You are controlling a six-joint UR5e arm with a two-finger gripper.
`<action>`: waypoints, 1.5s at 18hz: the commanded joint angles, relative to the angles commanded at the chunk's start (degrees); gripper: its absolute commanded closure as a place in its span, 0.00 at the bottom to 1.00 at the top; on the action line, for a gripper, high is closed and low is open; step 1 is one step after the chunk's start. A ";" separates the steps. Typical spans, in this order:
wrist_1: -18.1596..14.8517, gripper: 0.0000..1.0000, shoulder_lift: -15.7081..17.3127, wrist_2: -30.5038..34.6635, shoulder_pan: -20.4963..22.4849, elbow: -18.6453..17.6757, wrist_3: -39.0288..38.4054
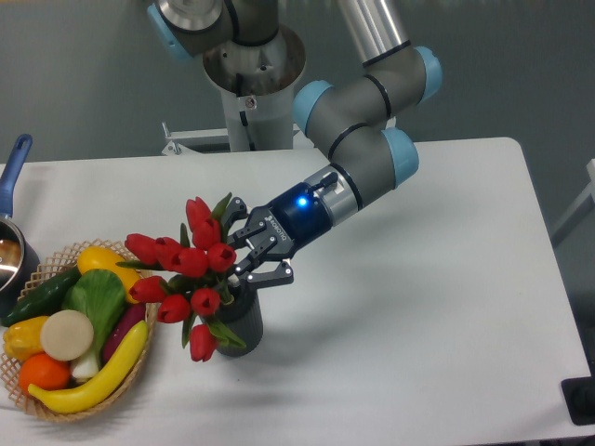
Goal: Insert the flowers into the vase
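flowers [186, 269] seated in vase [240, 321], heads spilling toward 9 o'clock | end effector [249, 249] seen spread at stems | judged light, floppy; best gripped at bundled stems

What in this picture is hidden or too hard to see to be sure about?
- The mouth of the vase: covered by the flowers and the claw, so whether the stems are inside cannot be told.
- The stems: hidden behind blooms and claw.
- The claw's grip: its fingers overlap the bunch, contact unclear.
- The pot: cut off by the left edge.
- The arm's upper part: cut off by the top edge.
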 joint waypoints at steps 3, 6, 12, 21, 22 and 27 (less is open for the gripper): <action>0.09 0.16 -0.26 2.63 0.00 0.08 0.78; 0.00 0.00 -0.44 3.87 0.00 0.00 2.64; 0.00 0.00 -0.09 12.73 0.44 0.26 5.18; -0.09 0.00 4.65 26.00 5.35 2.02 5.10; -0.09 0.00 5.70 28.89 6.23 2.11 5.71; -0.44 0.00 10.54 44.81 10.97 3.34 5.98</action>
